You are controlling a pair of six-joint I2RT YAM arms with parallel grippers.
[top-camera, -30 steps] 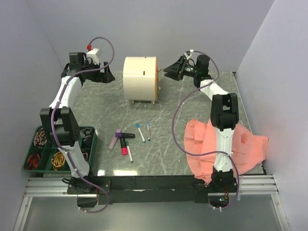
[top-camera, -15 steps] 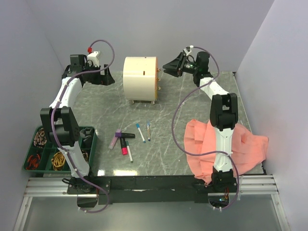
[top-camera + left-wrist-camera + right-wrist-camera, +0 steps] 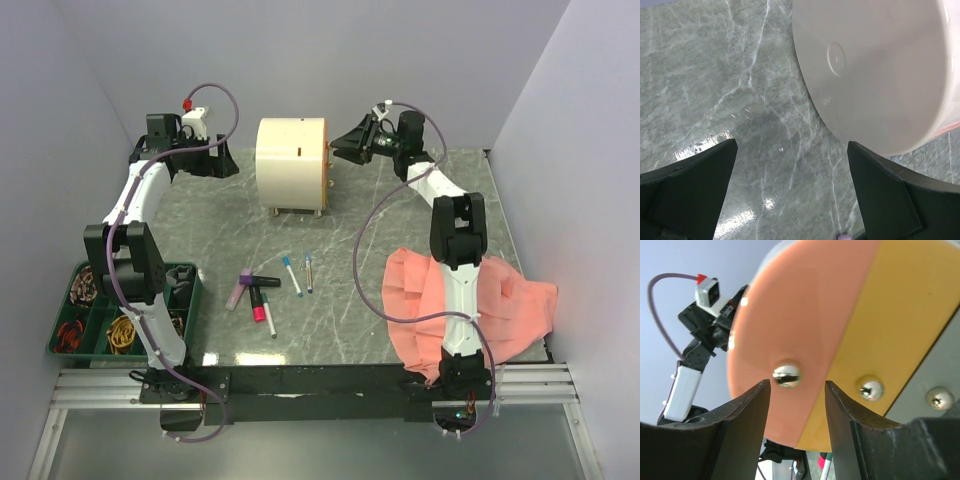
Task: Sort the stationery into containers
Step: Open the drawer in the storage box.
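Ahead of right claw (image 3: pixel 796 390), wrist view alone shows silver knob (image 3: pixel 787 375) on drawer (image 3: pixel 805 315)

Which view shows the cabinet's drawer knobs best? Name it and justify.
Right wrist: three shiny knobs appear close up on the pink, yellow and grey drawer fronts. Top external sees the cabinet front edge-on, knobs hardly visible. Left wrist shows only its cream back.

Green marbled table (image 3: pixel 380 225). Back centre: cream drum cabinet (image 3: pixel 290 160) on short feet. Near centre, clustered: purple marker (image 3: pixel 240 288), black-and-pink marker (image 3: pixel 259 303), two white blue-capped pens (image 3: pixel 292 276). Front right: salmon cloth (image 3: pixel 505 305), overhanging the edge.
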